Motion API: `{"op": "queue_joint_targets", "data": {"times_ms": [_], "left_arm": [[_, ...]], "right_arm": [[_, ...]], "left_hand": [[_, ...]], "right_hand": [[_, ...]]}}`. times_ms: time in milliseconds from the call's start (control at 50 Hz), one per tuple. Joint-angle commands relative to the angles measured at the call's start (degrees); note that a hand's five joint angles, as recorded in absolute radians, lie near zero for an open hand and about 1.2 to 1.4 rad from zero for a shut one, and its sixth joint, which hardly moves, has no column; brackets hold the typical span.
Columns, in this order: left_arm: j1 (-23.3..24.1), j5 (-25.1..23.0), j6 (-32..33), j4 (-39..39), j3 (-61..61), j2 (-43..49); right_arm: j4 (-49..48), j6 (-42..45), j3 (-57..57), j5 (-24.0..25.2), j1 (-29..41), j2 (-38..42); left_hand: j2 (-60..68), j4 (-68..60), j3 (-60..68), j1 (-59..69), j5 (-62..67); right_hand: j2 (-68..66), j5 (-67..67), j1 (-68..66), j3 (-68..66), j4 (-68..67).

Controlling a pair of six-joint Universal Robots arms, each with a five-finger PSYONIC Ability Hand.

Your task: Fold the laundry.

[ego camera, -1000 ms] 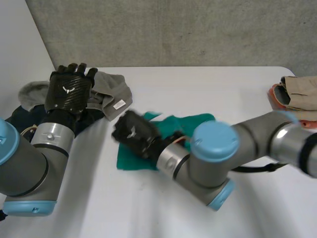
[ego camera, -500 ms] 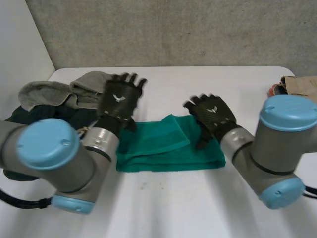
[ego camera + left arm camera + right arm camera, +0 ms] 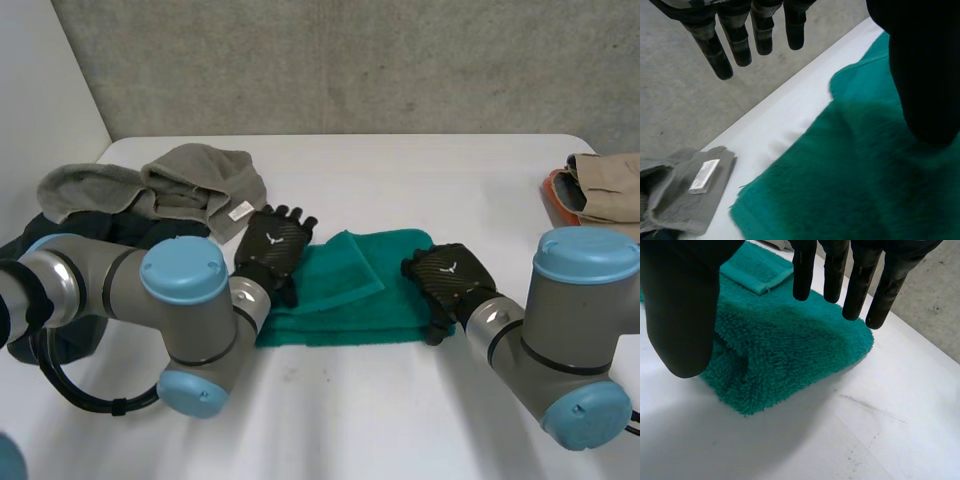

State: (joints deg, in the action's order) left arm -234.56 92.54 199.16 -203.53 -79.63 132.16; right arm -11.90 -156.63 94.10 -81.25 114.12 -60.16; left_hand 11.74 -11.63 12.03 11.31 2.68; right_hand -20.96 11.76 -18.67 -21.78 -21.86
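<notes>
Both hands have lowered to the 2 ends of the folded green terry towel (image 3: 350,300), midway between the white counter's (image 3: 400,190) side edges. Left hand (image 3: 275,245) and right hand (image 3: 447,280) are spread, grasping nothing. The next fold's grasp seems imminent.

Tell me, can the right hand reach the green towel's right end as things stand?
Probably yes: the right hand is open just over that end of the green towel, fingers straight, with nothing lying between them.
</notes>
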Motion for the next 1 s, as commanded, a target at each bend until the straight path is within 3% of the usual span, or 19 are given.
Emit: {"op": "queue_joint_targets", "data": {"times_ms": [20,60,140,320,420,620,800,920,1000], "left_arm": [[-6.25,12.47,4.56,-1.25,5.18,1.71],[-6.26,13.81,5.45,-1.78,5.01,1.35],[-4.86,11.97,4.93,-2.31,2.99,-0.32],[-0.02,-0.32,-0.17,-2.22,-4.65,-7.17],[1.12,-2.97,-0.87,-1.61,-5.36,-7.18],[0.42,-2.98,-0.08,-0.55,-3.08,-3.05],[-1.15,-1.57,1.4,-0.55,6.13,3.71],[-6.34,10.19,9.84,-1.43,11.25,6.71],[-5.65,11.09,10.55,-1.61,10.02,5.75]], "right_arm": [[-0.31,0.01,-0.23,-0.23,0.49,0.48],[-0.31,0.01,-0.23,-0.23,0.58,0.39],[-0.49,-0.08,-0.06,-0.23,0.66,0.39],[-0.93,0.01,0.3,-0.31,0.58,0.48],[-1.28,0.01,0.38,-0.31,0.4,0.48],[-1.28,0.54,0.3,-0.4,0.22,0.66],[-1.8,2.03,0.3,-0.4,0.14,0.75],[-3.56,2.03,0.47,-0.49,0.22,0.66],[-4.27,2.12,0.47,-0.4,0.31,0.75]], "left_hand": [[1.67,-1.78,1.38,2.11,0.73],[0.67,-0.78,0.38,1.1,-0.28],[-0.51,0.4,-0.81,-0.08,-1.46],[-0.01,-0.1,-0.3,0.42,-0.96],[0.33,-0.44,0.03,0.76,-0.62],[0.83,-0.94,0.54,1.26,-0.11],[4.52,-4.63,4.22,4.95,3.57],[4.7,-4.81,4.41,5.13,3.76],[1.17,-1.28,0.88,1.6,0.23]], "right_hand": [[-7.45,6.66,-9.74,-6.63,-6.55],[-7.8,7.0,-10.08,-6.97,-6.89],[-8.13,7.34,-10.42,-7.31,-7.23],[-8.13,7.34,-10.42,-7.31,-7.23],[-8.13,7.34,-10.42,-7.31,-7.23],[-8.13,7.34,-10.42,-7.31,-7.23],[-11.15,10.35,-13.44,-10.33,-10.25],[-16.37,15.57,-18.65,-15.54,-15.46],[-20.74,19.94,-23.03,-19.92,-19.84]]}}
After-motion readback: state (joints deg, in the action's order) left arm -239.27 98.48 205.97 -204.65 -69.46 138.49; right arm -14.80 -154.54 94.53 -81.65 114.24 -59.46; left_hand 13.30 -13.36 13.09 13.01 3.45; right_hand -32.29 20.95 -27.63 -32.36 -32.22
